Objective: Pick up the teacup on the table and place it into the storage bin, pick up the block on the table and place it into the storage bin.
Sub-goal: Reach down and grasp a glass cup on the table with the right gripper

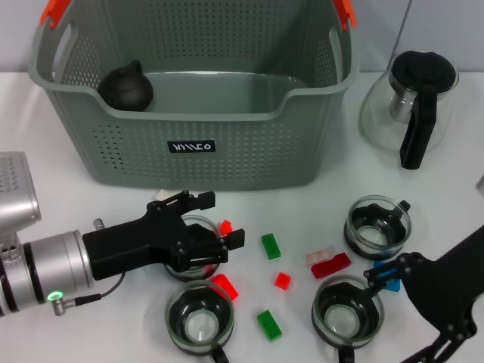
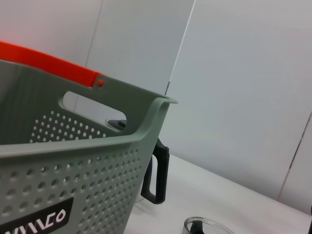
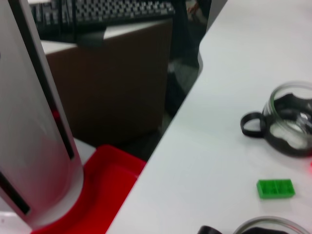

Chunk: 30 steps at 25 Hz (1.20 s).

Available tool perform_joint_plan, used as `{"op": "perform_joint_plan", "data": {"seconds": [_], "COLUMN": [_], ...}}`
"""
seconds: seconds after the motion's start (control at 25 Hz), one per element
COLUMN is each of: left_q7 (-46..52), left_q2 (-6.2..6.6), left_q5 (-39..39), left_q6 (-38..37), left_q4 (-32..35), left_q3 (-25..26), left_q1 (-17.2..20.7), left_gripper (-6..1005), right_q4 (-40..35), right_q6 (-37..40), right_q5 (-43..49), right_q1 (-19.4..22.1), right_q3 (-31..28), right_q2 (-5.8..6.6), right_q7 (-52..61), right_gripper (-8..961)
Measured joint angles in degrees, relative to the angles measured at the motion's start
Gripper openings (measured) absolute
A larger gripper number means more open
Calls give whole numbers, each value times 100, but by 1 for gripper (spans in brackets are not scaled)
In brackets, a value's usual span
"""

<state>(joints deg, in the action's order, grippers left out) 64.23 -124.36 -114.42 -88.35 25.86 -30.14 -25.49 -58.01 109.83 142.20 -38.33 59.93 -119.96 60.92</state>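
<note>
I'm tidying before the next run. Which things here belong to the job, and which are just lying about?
Job: storage bin, four glass teacups, e.g., loose blocks, e.g., left gripper open above one teacup, right gripper.

Lying about: glass carafe, black teapot inside the bin.

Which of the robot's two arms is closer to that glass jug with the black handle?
The right. The right gripper sits at the table's front, between two glass teacups, on the same side as the glass jug. The left gripper is over a teacup on the other side.
</note>
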Motion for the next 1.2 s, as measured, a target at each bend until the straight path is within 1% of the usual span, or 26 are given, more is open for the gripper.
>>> {"op": "perform_joint_plan", "data": {"seconds": [0.12, 0.44, 0.56, 0.76, 0.92, 1.2], "left_q7": [-32, -56, -102, -174, -224, -292], "left_q2": [-1, 0, 0, 0, 3, 10], "left_q5": [9, 65, 69, 77, 78, 78], "left_q6": [12, 31, 31, 39, 40, 46], "left_q4": [-22, -29, -54, -92, -143, -220], "left_q3": [0, 0, 0, 19, 102, 150], "left_q1": [12, 43, 47, 56, 65, 69], "left_gripper": [932, 931, 931, 931, 931, 930], "right_q4": [10, 78, 79, 79, 80, 19], "right_q6": [-293, -1031, -1215, -1457, -1592, -1595], "right_q5": [1, 0, -1, -30, -48, -33], "right_q1": [-1, -2, 4, 18, 47, -7], "right_q3": [376, 1535, 1871, 2236, 2406, 2623], "right_q2": [-23, -38, -37, -42, -52, -62], "right_q7": [169, 683, 855, 996, 1048, 1476], "right_gripper": [954, 950, 943, 939, 935, 829]}}
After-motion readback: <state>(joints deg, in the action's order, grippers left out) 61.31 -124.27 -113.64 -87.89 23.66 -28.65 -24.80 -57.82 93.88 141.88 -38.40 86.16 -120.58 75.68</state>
